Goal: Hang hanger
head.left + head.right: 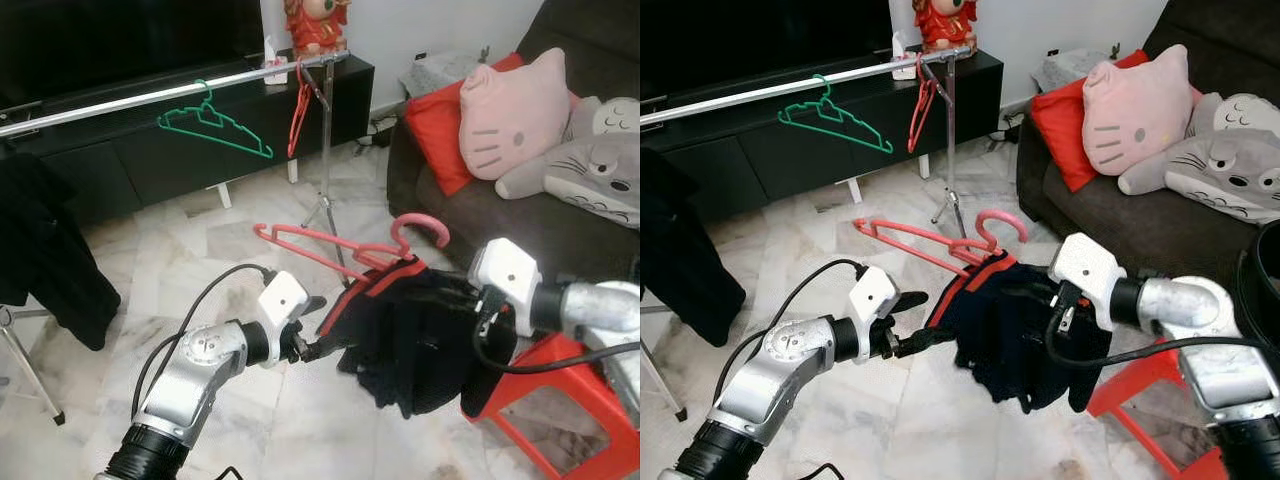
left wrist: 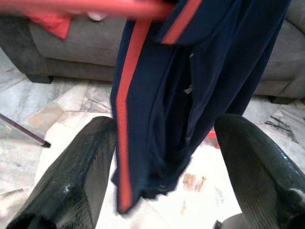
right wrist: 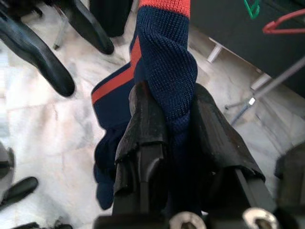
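In front of the dark grey sofa, above the pale marble floor, a pink plastic hanger carrying a navy knit garment with red trim hangs in mid-air between the two arms. It looks only half dressed and not yet hung: the long silver clothes rail stands well apart, bearing a green plastic hanger and a red hanger near its far end, so dressing, carrying and hooking remain. The right gripper reaches in from the right with its forearm roughly level, its black fingers clamped on a fold of the garment near the collar. The left gripper stretches forward from a bent elbow, its fingers spread wide on either side of the hanging cloth, gripping nothing.
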Available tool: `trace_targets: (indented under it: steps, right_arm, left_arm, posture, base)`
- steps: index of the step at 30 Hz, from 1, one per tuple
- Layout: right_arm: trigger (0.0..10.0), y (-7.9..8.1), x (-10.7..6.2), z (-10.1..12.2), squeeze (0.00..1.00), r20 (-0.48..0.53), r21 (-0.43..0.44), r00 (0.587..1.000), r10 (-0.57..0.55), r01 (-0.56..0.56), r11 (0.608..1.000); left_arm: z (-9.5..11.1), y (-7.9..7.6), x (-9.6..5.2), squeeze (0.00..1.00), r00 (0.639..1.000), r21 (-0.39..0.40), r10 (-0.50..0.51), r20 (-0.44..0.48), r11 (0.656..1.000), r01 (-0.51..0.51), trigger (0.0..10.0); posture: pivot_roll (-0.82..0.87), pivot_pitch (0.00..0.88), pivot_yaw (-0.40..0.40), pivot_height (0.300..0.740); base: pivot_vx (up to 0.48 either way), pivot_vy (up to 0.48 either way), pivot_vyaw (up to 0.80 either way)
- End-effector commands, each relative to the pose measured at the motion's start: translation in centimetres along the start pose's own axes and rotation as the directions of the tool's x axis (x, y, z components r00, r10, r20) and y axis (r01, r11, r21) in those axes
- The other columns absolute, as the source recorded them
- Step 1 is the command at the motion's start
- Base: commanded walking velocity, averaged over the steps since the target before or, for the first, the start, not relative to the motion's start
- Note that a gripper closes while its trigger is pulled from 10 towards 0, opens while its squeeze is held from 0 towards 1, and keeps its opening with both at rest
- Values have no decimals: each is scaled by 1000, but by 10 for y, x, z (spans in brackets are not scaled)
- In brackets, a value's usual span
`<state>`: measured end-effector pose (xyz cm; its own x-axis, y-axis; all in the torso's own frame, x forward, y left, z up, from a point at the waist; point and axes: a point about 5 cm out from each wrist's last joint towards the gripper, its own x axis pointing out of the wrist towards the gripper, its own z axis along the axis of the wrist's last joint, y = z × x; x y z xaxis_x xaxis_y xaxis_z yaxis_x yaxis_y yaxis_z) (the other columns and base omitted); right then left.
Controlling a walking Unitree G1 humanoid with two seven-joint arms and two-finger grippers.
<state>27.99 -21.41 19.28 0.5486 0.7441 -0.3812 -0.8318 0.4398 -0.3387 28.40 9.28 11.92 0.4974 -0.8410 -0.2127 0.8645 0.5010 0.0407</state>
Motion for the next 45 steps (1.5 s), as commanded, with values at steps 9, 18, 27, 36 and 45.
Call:
trace_targets:
  steps: [9, 18, 27, 36, 45]
  right_arm:
    - [10000, 2, -14, 34, 0, 206, 20, 974, 91, -97, 995]
    - [10000, 3, -19, 41, 0, 227, 18, 966, 128, -135, 991]
    - [10000, 0, -21, 40, 0, 220, 30, 970, 107, -116, 993]
    - [10000, -4, -20, 43, 0, 232, 27, 968, 95, -104, 994]
    - [10000, -6, -20, 49, 0, 250, 21, 964, 93, -101, 995]
  left_arm:
    - [-11, 9, -22, 0, 998, 3, 50, -42, 999, -50, 10000]
    - [-8, 19, -16, 0, 996, 20, 83, -28, 996, -82, 10000]
    - [-6, 18, -13, 0, 999, 27, 48, -2, 998, -48, 0]
    - [-5, 13, -7, 0, 1000, 30, 15, 6, 999, -16, 0]
    - [-6, 9, -3, 0, 1000, 37, -13, -2, 999, 13, 0]
  posture:
    - [-172, 34, 7, 740]
    - [-184, 19, 7, 740]
    - [-192, 22, 4, 740]
    - [-197, 27, 0, 740]
    - [-204, 30, -3, 740]
  base:
    - [0, 0, 0]
    - [0, 0, 0]
    - [0, 0, 0]
    - [0, 0, 0]
    - [0, 0, 0]
